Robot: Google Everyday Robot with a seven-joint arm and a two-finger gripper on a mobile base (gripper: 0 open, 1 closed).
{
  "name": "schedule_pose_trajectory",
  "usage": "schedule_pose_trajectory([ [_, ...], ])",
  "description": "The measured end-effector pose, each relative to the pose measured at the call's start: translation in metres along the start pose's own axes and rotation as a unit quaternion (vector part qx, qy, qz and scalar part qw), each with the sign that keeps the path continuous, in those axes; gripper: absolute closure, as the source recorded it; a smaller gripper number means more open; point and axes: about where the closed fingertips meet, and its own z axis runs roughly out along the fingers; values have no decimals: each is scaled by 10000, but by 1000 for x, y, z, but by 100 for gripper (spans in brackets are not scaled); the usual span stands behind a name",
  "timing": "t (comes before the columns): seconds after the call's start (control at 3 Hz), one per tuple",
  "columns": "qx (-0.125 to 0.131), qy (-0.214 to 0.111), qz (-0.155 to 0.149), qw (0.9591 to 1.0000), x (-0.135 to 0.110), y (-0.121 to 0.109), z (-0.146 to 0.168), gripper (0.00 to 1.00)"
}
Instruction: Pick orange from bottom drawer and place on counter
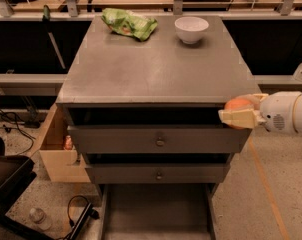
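My gripper [239, 112] comes in from the right on a white arm and is shut on the orange [238, 104], a small round orange fruit. It holds the fruit in the air just off the right front corner of the counter [151, 64], about level with the counter's front edge. The bottom drawer [156, 211] is pulled out at the foot of the cabinet, a wide grey tray with low walls, and nothing shows inside it.
A green snack bag [128, 23] and a white bowl [191, 29] stand at the back of the counter. Two grey drawers with round knobs [160, 142] sit slightly open. A cardboard box [53, 149] stands left of the cabinet.
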Motion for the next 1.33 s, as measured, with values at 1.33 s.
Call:
schedule_pose_trajectory([
  [1.33,-1158,-471,-557,9906,-161,-27,149,100],
])
